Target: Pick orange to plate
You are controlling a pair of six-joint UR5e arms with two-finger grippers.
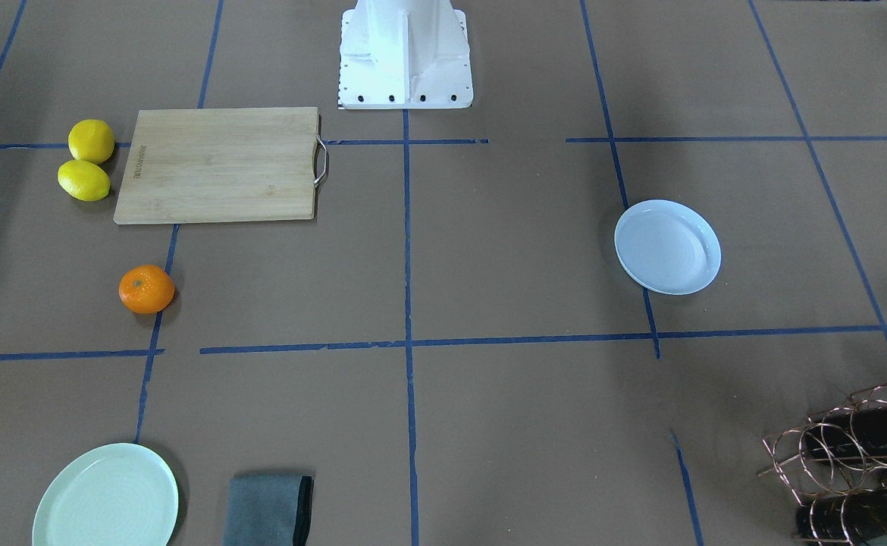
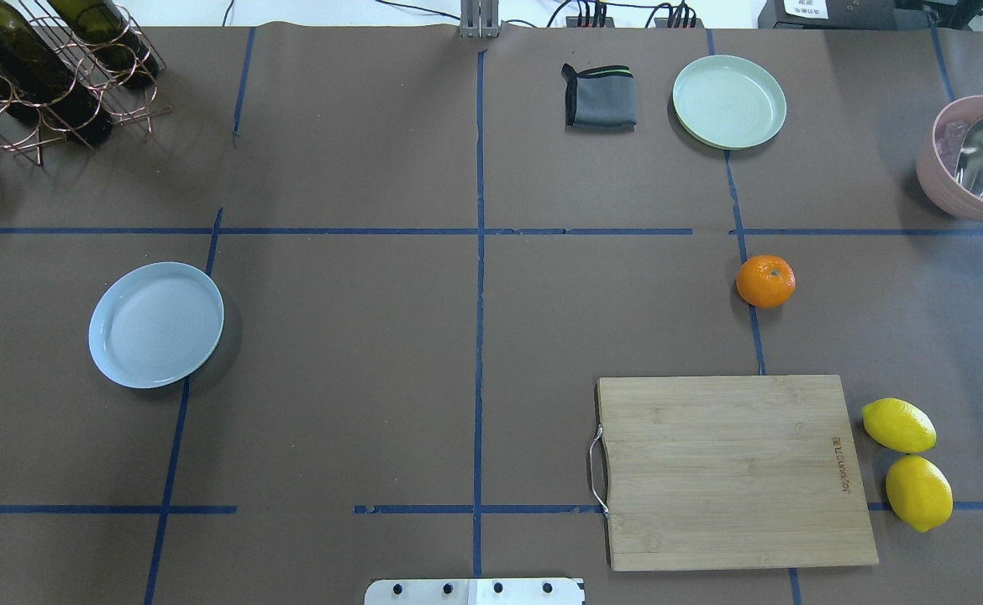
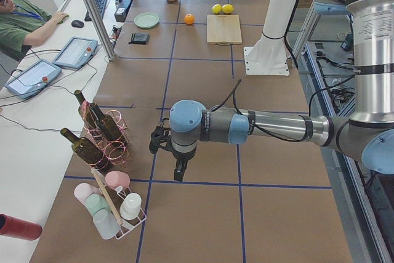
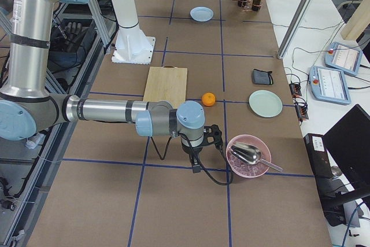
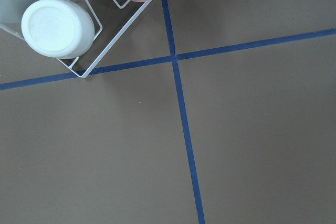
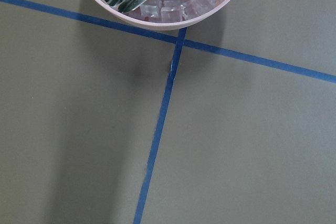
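The orange (image 2: 765,281) sits on the brown table on the robot's right half, beyond the cutting board; it also shows in the front view (image 1: 146,289). The pale bluish-white plate (image 2: 156,324) lies empty on the left half, far from the fruit. Neither gripper appears in the overhead or front views. The left gripper (image 3: 178,175) points down over the table's left end near the bottle rack. The right gripper (image 4: 195,166) points down beside the pink bowl at the right end. I cannot tell whether either is open or shut.
A wooden cutting board (image 2: 731,470) with two lemons (image 2: 899,425) beside it lies near the orange. A mint-green plate (image 2: 728,102) and folded grey cloth (image 2: 599,97) sit at the far side. A pink bowl (image 2: 941,189) holds ice and a scoop. A bottle rack (image 2: 46,76) stands far left.
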